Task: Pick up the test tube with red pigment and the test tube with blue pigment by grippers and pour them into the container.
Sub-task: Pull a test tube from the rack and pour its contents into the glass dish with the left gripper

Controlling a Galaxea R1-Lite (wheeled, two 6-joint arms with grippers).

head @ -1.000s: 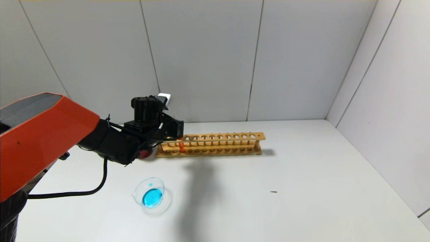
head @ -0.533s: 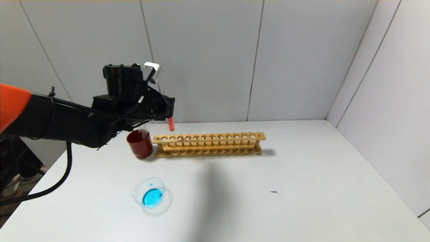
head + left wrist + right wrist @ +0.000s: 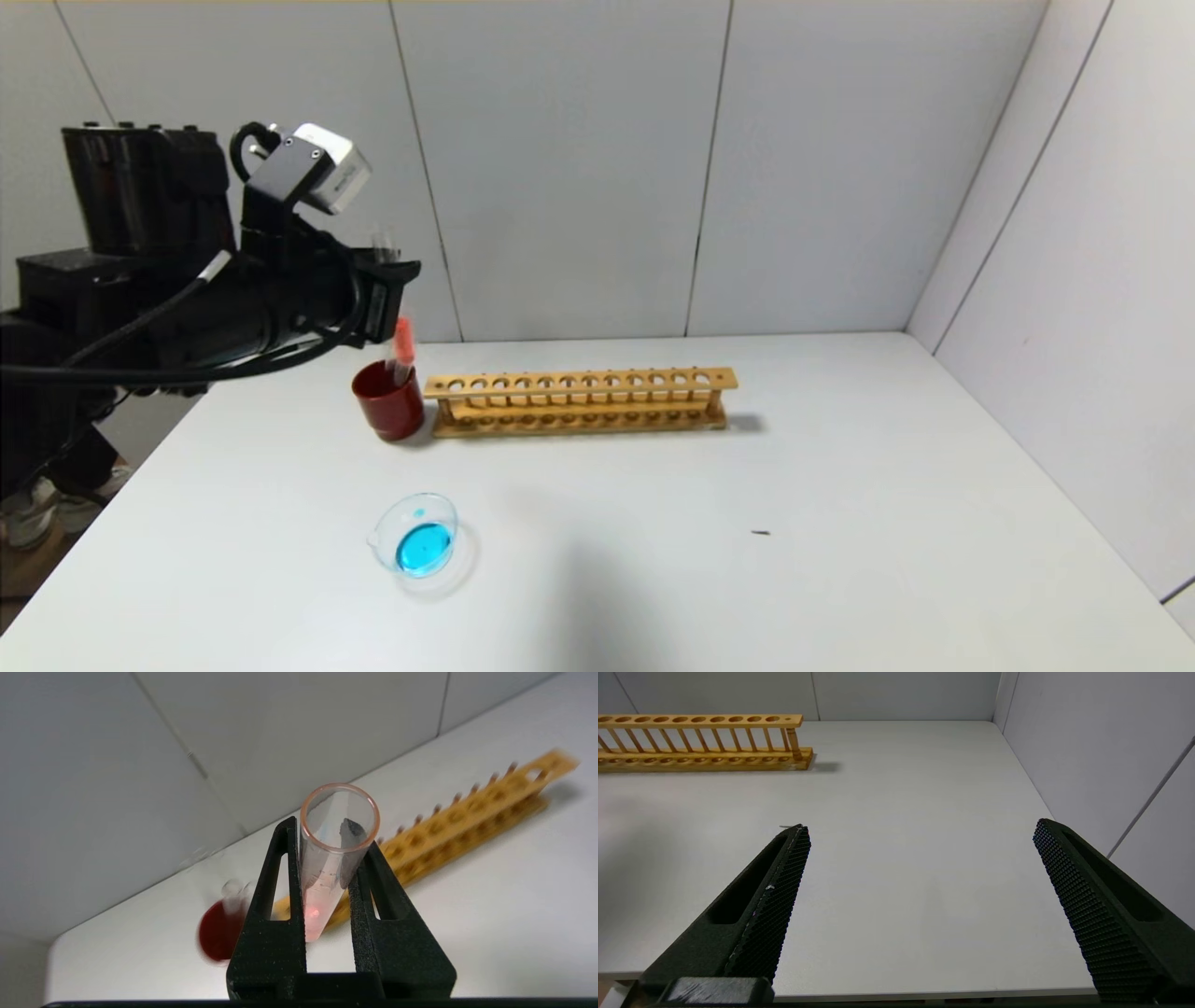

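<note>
My left gripper [image 3: 390, 297] [image 3: 328, 835] is shut on the test tube with red pigment [image 3: 402, 340] [image 3: 322, 882]. It holds the tube roughly upright, high over the back left of the table, and in the head view the red lower end hangs just above the dark red cup [image 3: 389, 403]. The container [image 3: 417, 544], a low clear glass dish, sits nearer the front left with blue liquid in it. The test tube with blue pigment is out of view. My right gripper [image 3: 922, 830] is open over bare table on the right side, with nothing between its fingers.
A long wooden tube rack [image 3: 579, 401] [image 3: 700, 742] [image 3: 467, 826] stands along the back, beside the cup [image 3: 219, 933], with its holes empty. Clear tube tops [image 3: 232, 890] poke out of the cup. Grey walls close in the back and the right.
The left arm has lifted the red tube out of the rack's left end and carried it up and to the left, over the red cup. The dish and rack have not moved.
</note>
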